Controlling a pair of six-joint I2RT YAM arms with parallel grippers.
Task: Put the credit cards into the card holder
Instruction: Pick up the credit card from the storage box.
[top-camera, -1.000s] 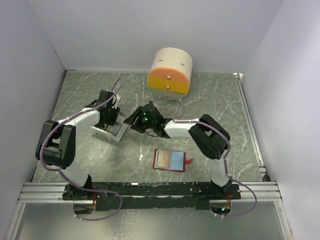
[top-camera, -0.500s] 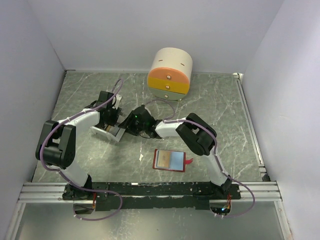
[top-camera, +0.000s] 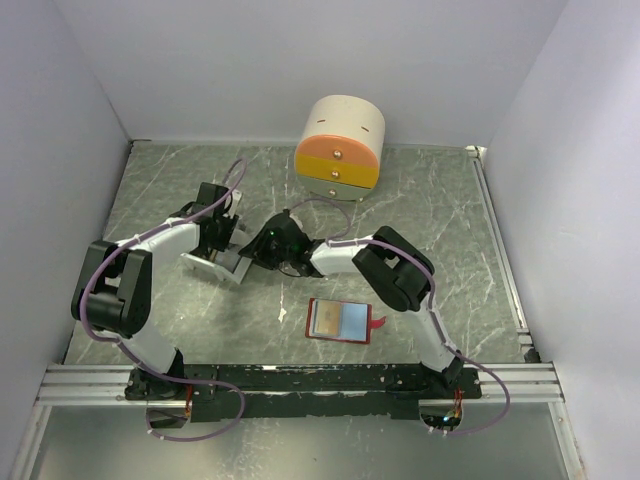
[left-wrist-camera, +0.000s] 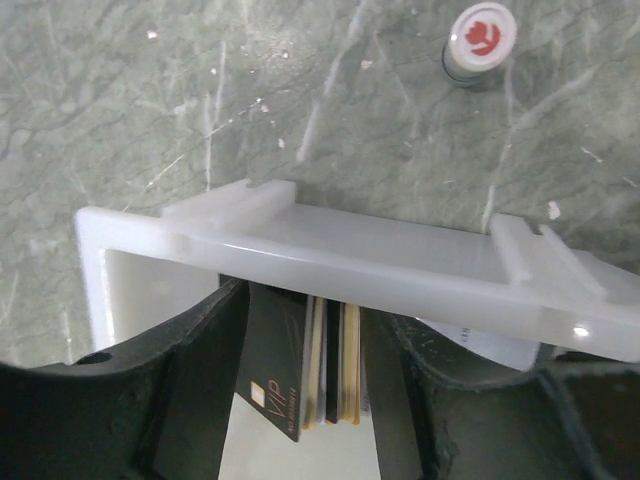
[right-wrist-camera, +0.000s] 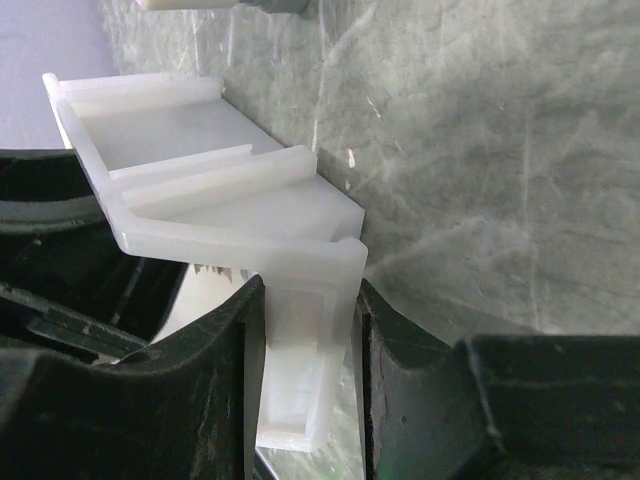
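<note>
At the left of the top view, the left gripper (left-wrist-camera: 303, 320) reaches down into the white tray (left-wrist-camera: 380, 265). The credit cards (left-wrist-camera: 300, 370) stand on edge there in a loose stack, a dark one marked VIP leaning beside gold-edged ones. The jaws stand part open, one close on each side of the stack; whether they pinch it I cannot tell. Just right of that, the right gripper (right-wrist-camera: 308, 300) has its jaws drawn in around the tray's end wall, which fills the gap between them. Further right and lower, well apart, the card holder (top-camera: 339, 320) lies open on the marbled table (top-camera: 450, 220). Above it stands the round drawer box (top-camera: 340, 145).
</note>
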